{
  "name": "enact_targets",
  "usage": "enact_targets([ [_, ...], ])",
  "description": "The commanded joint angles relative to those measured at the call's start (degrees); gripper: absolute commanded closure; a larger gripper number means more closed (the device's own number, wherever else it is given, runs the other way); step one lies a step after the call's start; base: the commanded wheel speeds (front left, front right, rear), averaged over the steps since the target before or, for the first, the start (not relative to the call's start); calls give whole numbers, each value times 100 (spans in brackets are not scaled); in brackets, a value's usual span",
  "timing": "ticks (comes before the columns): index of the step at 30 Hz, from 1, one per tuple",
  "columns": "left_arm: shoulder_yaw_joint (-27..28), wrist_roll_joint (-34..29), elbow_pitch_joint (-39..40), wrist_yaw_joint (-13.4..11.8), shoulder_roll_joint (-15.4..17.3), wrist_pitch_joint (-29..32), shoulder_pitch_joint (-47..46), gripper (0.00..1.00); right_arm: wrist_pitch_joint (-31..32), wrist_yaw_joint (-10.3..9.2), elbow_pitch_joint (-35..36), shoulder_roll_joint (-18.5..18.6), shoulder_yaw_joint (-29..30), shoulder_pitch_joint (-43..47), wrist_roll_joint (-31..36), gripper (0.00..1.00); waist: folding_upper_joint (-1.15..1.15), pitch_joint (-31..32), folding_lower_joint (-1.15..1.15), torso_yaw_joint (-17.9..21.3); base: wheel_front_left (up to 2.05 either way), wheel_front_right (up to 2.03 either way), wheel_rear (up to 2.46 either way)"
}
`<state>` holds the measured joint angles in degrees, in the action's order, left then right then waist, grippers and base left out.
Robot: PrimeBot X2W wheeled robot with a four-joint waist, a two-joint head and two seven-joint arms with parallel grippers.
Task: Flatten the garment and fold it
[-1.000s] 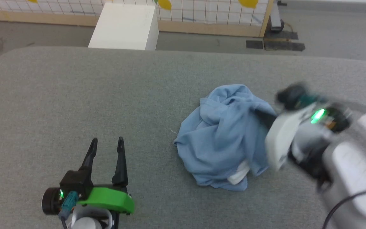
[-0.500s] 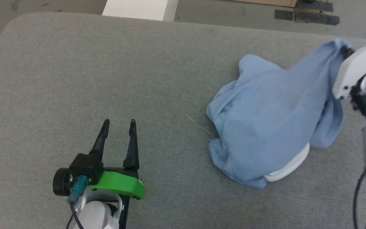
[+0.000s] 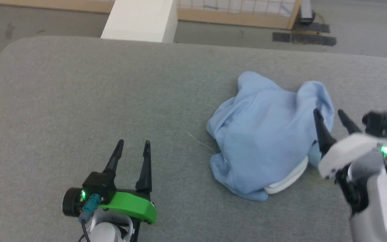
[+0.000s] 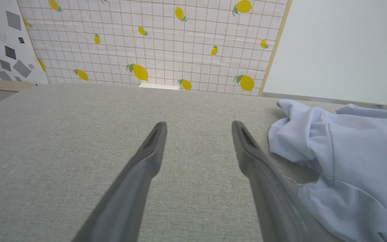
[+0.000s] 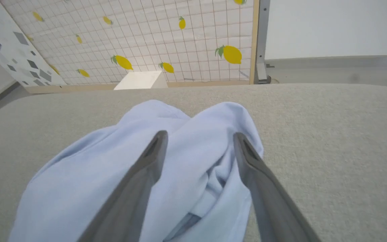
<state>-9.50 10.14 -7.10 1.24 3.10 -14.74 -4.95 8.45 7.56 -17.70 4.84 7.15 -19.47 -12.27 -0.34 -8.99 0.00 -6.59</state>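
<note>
Garment [image 3: 264, 141] — heap before right claw [image 3: 328, 111]

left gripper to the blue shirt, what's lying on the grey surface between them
In the head view the grey surface between the left gripper and the garment is bare, except a thin white thread lying close to the garment's edge.

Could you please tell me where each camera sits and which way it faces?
Head view: on the robot's head, facing forward and down at the grey cushion and garment; left hand lower left, right hand lower right, both open.
Left wrist view: on the left wrist, facing along its fingers across the cushion toward the lemon-print screen; garment at right.
Right wrist view: on the right wrist, facing along its fingers over the garment toward that screen.
Shared: all three show the garment; both wrist views show the screen.
</note>
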Motion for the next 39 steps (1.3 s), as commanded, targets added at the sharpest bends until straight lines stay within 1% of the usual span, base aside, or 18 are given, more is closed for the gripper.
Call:
enact_targets([
  [1,-58,28,-38,67,-22,-26,52,0,-198,-8,289,-38,-90,355,-44,0,34,335,0,368,0,0,0],
  [4,-309,105,-189,144,-22,-26,15,0,-534,-8,891,-116,-228,1076,-48,0,34,413,0,516,0,0,0],
  [7,-635,213,-484,175,-22,-5,-121,0,-722,-8,1280,-161,-363,1547,20,0,34,450,0,669,0,0,0],
  [11,-1055,419,-967,54,-22,379,-473,0,-842,-8,1647,-190,-546,1943,-2,0,34,445,0,890,0,0,0],
  [17,-1529,839,-1807,-273,-22,1538,-1064,0,-836,-8,1769,-194,-812,2069,-199,0,34,323,0,1211,0,0,0],
  [19,-1743,1011,-2113,-379,-22,2216,-1312,0,-831,-8,1795,-195,-881,2046,-245,0,34,236,0,1316,0,0,0],
  [21,-1868,956,-2329,-483,-20,2712,-1434,0,-834,-8,1800,-195,-904,2033,-269,0,34,191,0,1353,0,0,0],
  [23,-2015,981,-2502,-383,-18,3270,-1490,0,-834,-8,1797,-195,-923,2033,-312,0,34,168,0,1367,0,0,0],
  [24,-2099,1033,-2528,-234,-12,3520,-1503,0,-829,-8,1798,-195,-939,2034,-329,0,34,156,0,1367,0,0,0],
  [25,-2118,1104,-2525,-148,-11,3675,-1497,50,-827,-8,1800,-195,-949,2033,-336,0,34,147,0,1361,0,0,0],
  [26,-2140,1167,-2498,-62,3,3819,-1487,91,-829,-8,1801,-195,-951,2032,-345,0,34,141,0,1343,0,0,0],
  [27,-2157,1184,-2459,-20,30,3878,-1482,100,-831,-8,1799,-195,-948,2033,-353,0,34,143,0,1321,0,0,0],
  [29,-2091,1227,-2295,-20,81,3744,-1454,100,-825,-8,1793,-195,-937,2036,-366,0,34,156,0,1248,0,0,0],
  [31,-1896,1237,-2051,-168,136,3282,-1416,100,-831,-8,1796,-196,-928,2032,-367,0,34,175,0,1162,0,0,0],
  [33,-1576,1226,-1785,-458,212,2623,-1339,100,-847,-8,1797,-196,-914,2029,-383,0,34,210,0,1065,0,0,0],
  [34,-1386,1189,-1652,-658,286,2263,-1282,100,-857,-8,1799,-196,-901,2031,-378,0,34,230,0,1008,0,0,0],
  [37,-914,1175,-1370,-1098,512,1652,-1046,100,-861,-8,1796,-196,-862,2056,-376,0,34,284,0,858,0,0,0],
  [39,-615,1170,-1174,-1362,715,1412,-841,100,-860,-8,1793,-196,-848,2072,-370,0,34,311,0,763,0,0,0],
])
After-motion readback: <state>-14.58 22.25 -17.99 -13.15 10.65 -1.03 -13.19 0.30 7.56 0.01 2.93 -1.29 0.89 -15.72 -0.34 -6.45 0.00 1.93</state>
